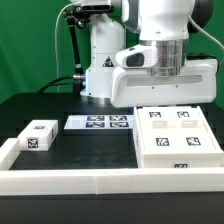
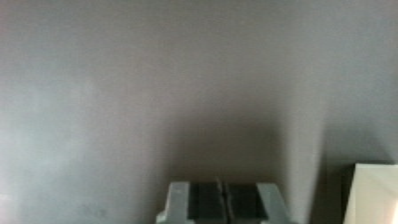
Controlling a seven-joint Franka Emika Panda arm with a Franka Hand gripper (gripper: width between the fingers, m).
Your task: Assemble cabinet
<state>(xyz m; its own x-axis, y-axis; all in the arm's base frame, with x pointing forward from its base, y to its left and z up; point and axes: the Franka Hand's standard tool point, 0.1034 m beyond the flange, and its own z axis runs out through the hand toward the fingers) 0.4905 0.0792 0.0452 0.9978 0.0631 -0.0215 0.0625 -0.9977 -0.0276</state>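
Note:
The cabinet [image 1: 180,135] is the big white box with two tagged doors, lying on the black table at the exterior view's right. A white corner, probably of it, shows in the wrist view [image 2: 374,195]. The arm's hand [image 1: 165,75] hangs just above the cabinet's far edge, and its fingers do not show in the exterior view. In the wrist view my gripper [image 2: 217,205] has its two fingers pressed together with only a thin dark line between them. Nothing is held. It points at a blurred grey surface.
A small white block [image 1: 37,135] with a tag lies at the exterior view's left. The marker board [image 1: 98,122] lies in the middle. A long white border rail [image 1: 100,180] runs along the front and up the left side. The robot base [image 1: 100,60] stands behind.

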